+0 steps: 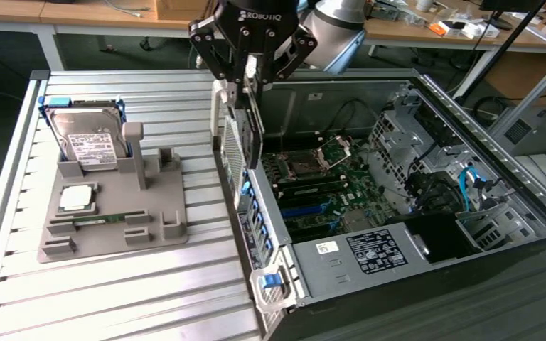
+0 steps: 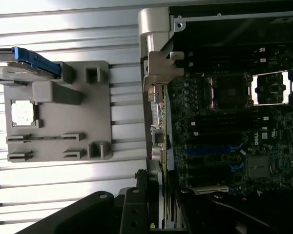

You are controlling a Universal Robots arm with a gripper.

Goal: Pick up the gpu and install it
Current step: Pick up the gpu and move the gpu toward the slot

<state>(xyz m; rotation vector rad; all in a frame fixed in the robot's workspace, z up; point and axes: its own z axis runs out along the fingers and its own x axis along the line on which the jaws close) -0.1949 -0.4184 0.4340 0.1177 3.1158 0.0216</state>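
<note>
Above one wall of the open computer case (image 1: 500,186), the gripper (image 1: 247,85) pinches the upright gpu (image 1: 244,135) between partly closed fingers.

arm (image 1: 335,32) angled down from above, hand (image 1: 247,85) pointing straight down, clamped on the gpu (image 1: 242,135)

My gripper (image 1: 247,85) is black. The gpu (image 1: 242,138) has a green edge and a silver bracket. The motherboard (image 1: 325,177) is dark green with blue slots (image 1: 303,211). The holder (image 1: 111,220) is grey; the hard drive (image 1: 88,142) is silver, with a white label and blue rails.
</note>
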